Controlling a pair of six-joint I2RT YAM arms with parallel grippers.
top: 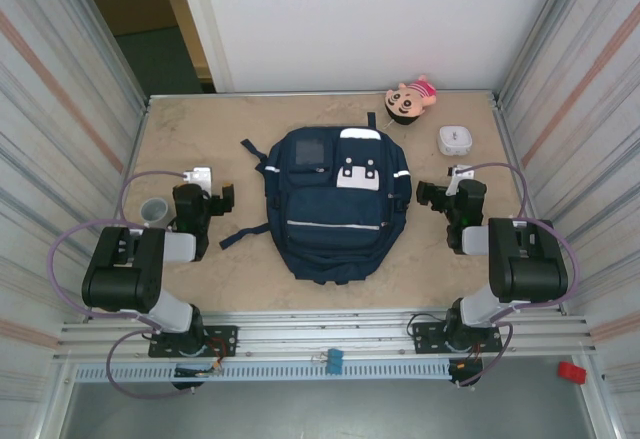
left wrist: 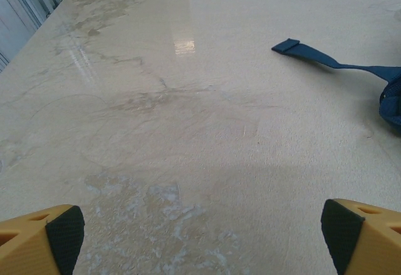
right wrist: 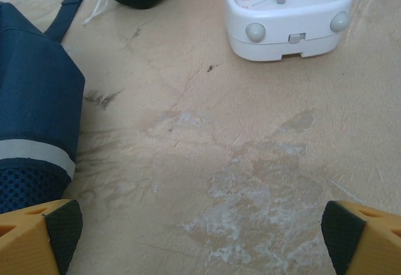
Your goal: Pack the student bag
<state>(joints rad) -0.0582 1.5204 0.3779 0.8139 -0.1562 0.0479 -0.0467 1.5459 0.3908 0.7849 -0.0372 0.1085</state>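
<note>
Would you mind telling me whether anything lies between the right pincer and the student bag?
Nothing visible does. The open right pincer sits just right of the student bag, with only bare table between them; the white clock lies farther ahead, off that path.

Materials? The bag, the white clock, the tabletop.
Student bag: navy woven fabric, matte, with a mesh side panel and a reflective-looking stripe. White clock: likely moulded plastic, smooth, slightly glossy. Tabletop: beige marble-pattern surface, semi-gloss by the light reflection; stone or laminate, can't tell.
</note>
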